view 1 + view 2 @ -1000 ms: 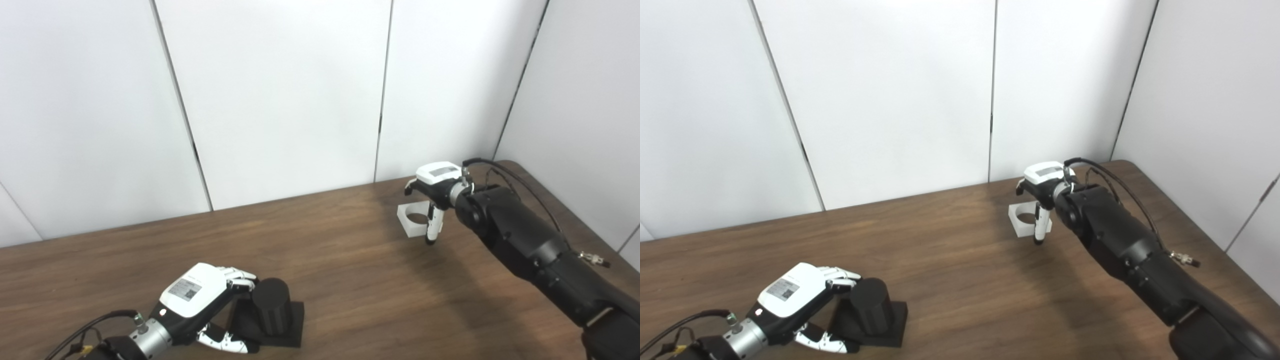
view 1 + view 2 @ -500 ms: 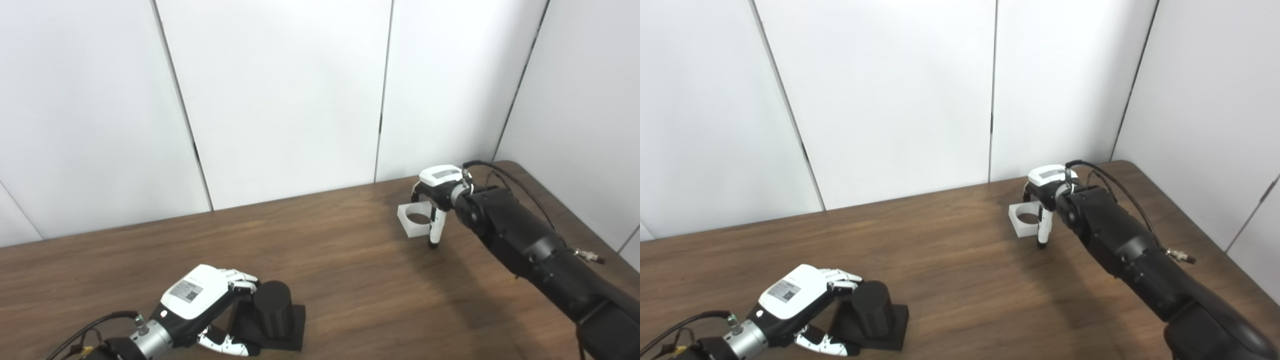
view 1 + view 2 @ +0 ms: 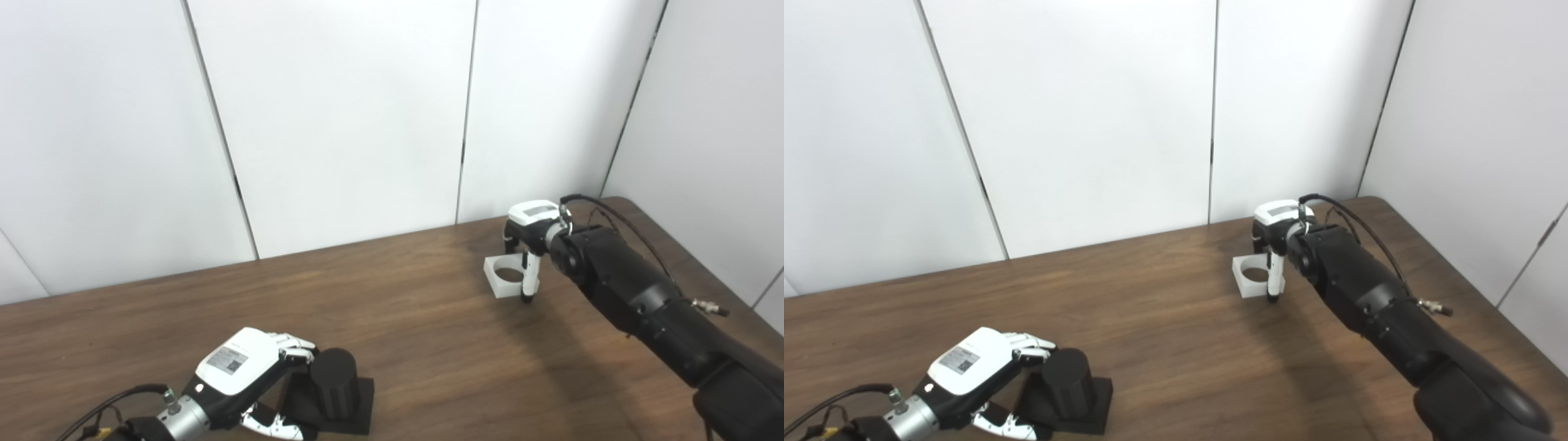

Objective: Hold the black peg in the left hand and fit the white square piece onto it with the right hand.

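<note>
Black peg [image 3: 334, 383] near-left, left hand [image 3: 245, 373] gripping it; white square piece [image 3: 506, 277] far right on worktop [image 3: 429, 343], right hand [image 3: 528, 245] closing round it, grip unclear. Lift & fitting left.

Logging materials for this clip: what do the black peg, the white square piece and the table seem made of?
Black peg: matte black, likely plastic; no shine. White square piece: matte white, probably plastic. Table: brown wood grain, possibly laminate.

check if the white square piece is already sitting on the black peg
No, the white square piece lies on the table far from the black peg, by the right hand.
</note>
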You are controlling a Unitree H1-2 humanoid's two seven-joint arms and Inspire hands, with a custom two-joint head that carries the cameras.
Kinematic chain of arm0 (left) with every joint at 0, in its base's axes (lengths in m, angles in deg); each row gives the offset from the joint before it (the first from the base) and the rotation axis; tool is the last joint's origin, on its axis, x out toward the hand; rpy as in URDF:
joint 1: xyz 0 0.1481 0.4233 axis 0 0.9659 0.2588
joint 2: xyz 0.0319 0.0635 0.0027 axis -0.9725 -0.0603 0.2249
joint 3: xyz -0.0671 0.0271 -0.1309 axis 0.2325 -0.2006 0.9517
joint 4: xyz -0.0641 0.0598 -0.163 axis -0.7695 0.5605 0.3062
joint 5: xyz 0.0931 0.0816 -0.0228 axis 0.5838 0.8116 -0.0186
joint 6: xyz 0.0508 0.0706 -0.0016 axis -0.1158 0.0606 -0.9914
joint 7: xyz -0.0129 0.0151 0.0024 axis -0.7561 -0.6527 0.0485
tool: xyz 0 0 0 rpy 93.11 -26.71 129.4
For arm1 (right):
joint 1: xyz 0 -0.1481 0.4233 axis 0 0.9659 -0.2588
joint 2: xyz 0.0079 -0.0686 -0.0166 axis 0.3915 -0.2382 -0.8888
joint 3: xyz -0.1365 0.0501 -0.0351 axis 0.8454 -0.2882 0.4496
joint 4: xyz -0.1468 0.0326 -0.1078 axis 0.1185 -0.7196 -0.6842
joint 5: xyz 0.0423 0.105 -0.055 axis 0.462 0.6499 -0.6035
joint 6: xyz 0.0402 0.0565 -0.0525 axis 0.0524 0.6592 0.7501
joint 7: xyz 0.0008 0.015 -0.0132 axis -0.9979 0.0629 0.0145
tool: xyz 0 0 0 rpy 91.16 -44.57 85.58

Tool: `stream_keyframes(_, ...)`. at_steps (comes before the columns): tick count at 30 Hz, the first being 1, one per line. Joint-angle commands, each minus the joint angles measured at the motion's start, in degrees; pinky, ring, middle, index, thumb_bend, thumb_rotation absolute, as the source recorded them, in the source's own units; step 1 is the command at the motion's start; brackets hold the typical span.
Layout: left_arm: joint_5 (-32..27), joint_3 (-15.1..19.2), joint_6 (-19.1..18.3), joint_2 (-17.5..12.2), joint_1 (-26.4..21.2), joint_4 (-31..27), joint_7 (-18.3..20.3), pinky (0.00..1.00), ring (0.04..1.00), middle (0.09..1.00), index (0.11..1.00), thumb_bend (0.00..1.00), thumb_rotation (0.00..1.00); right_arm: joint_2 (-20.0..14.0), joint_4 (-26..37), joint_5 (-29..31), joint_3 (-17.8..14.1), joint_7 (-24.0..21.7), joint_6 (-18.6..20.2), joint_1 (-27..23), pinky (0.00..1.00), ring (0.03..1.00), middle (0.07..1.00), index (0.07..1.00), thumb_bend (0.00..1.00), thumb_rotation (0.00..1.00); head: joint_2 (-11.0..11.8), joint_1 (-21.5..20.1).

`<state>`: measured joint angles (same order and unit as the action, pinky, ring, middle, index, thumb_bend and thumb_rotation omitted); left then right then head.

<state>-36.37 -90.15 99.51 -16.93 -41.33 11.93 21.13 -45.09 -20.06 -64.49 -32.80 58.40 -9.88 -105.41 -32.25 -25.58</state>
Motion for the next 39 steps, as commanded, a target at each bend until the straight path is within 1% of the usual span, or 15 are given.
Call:
stream_keyframes(1, 3.9, -3.3, 0.8, -1.6, 3.9, 1.3, 7.0, 0.7, 0.772, 0.789, 0.493, 0.52, 0.07, -0.6, -0.4, -0.3, 0.4, 0.8, 0.0, -1.0, 0.69, 0.771, 0.707, 0.488, 0.52, 0.14, -0.1, 0.1)
stream_keyframes(3, 4.0, -3.2, 1.0, -1.5, 3.7, 1.7, 6.7, 0.7, 0.77, 0.787, 0.493, 0.52, 0.07, -0.8, -0.5, -0.1, 0.4, 0.9, -0.4, -1.0, 0.68, 0.761, 0.703, 0.489, 0.52, 0.14, -0.1, 0.4)
stream_keyframes(7, 4.1, -3.1, 1.7, -1.2, 3.5, 2.7, 5.6, 0.7, 0.769, 0.778, 0.492, 0.52, 0.07, -0.8, 0.2, 0.4, -0.1, 0.4, 0.2, -0.7, 0.69, 0.765, 0.703, 0.489, 0.52, 0.14, 0.1, 0.9)
stream_keyframes(9, 3.9, -3.2, 1.8, -1.1, 3.4, 2.9, 5.9, 0.71, 0.775, 0.783, 0.493, 0.52, 0.07, -0.9, 0.9, 1.1, -0.5, 0.2, 0.2, -0.5, 0.71, 0.776, 0.716, 0.488, 0.52, 0.14, 0.1, 0.9)
stream_keyframes(12, 4.0, -3.2, 1.0, -1.2, 3.4, 2.2, 6.8, 0.72, 0.782, 0.788, 0.493, 0.52, 0.07, -1.3, 2.0, 2.3, -1.3, 1.0, -1.1, 0.0, 0.74, 0.789, 0.737, 0.485, 0.52, 0.14, 0.1, 0.9)
stream_keyframes(16, 4.2, -3.1, 1.3, -0.9, 3.4, 3.0, 5.8, 0.72, 0.778, 0.784, 0.492, 0.52, 0.07, -1.7, 4.6, 5.8, -3.7, 2.6, -3.9, 0.9, 0.78, 0.816, 0.762, 0.481, 0.52, 0.13, -0.5, 3.0)
stream_keyframes(18, 4.5, -3.3, 1.0, -0.7, 3.3, 3.1, 6.0, 0.72, 0.782, 0.789, 0.493, 0.52, 0.07, -2.2, 6.8, 6.3, -4.0, 2.0, -4.3, 1.2, 0.82, 0.845, 0.779, 0.479, 0.52, 0.13, -0.5, 3.3)
stream_keyframes(21, 4.4, -3.4, 0.5, -0.5, 3.2, 2.9, 6.6, 0.71, 0.785, 0.794, 0.493, 0.52, 0.07, -2.9, 10.0, 6.5, -3.9, 1.8, -5.1, 1.5, 0.83, 0.856, 0.786, 0.479, 0.52, 0.13, -0.7, 4.4)
stream_keyframes(23, 4.5, -3.4, 0.5, -0.3, 3.1, 3.2, 6.4, 0.71, 0.784, 0.793, 0.493, 0.52, 0.07, -3.1, 12.8, 6.9, -4.2, 1.3, -5.6, 1.9, 0.83, 0.858, 0.784, 0.478, 0.52, 0.13, -1.0, 6.4)
stream_keyframes(29, 4.6, -3.5, -0.5, 0.2, 2.9, 3.0, 7.3, 0.73, 0.798, 0.802, 0.494, 0.52, 0.08, -3.2, 20.2, 7.5, -4.8, -0.8, -5.5, 2.6, 0.83, 0.86, 0.788, 0.479, 0.52, 0.13, -1.9, 9.9)
stream_keyframes(30, 4.7, -3.5, -0.6, 0.3, 2.9, 3.0, 7.3, 0.73, 0.797, 0.802, 0.493, 0.52, 0.08, -3.1, 20.9, 7.7, -4.9, -1.1, -5.6, 2.7, 0.84, 0.861, 0.787, 0.479, 0.52, 0.13, -1.9, 9.9)
stream_keyframes(32, 4.7, -3.6, -0.8, 0.6, 2.9, 2.9, 7.3, 0.72, 0.795, 0.801, 0.493, 0.52, 0.08, -3.1, 22.6, 8.2, -5.1, -1.6, -6.2, 2.8, 0.84, 0.859, 0.783, 0.479, 0.52, 0.13, -2.4, 12.5)
stream_keyframes(33, 4.9, -3.6, -0.9, 0.7, 2.9, 3.0, 7.1, 0.72, 0.796, 0.801, 0.493, 0.52, 0.08, -3.1, 23.7, 8.5, -5.2, -2.0, -6.3, 2.9, 0.83, 0.859, 0.783, 0.479, 0.52, 0.13, -2.4, 12.5)
stream_keyframes(38, 5.1, -3.6, -1.6, 1.7, 2.8, 3.6, 6.8, 0.72, 0.802, 0.803, 0.493, 0.52, 0.08, -2.9, 28.6, 10.1, -5.7, -4.0, -7.2, 3.3, 0.83, 0.866, 0.777, 0.479, 0.52, 0.13, -3.5, 17.3)
stream_keyframes(39, 5.3, -3.6, -1.7, 1.9, 2.8, 3.7, 6.7, 0.72, 0.802, 0.803, 0.493, 0.52, 0.08, -2.8, 29.5, 10.6, -5.8, -4.5, -7.4, 3.3, 0.83, 0.868, 0.778, 0.479, 0.52, 0.13, -3.5, 17.6)
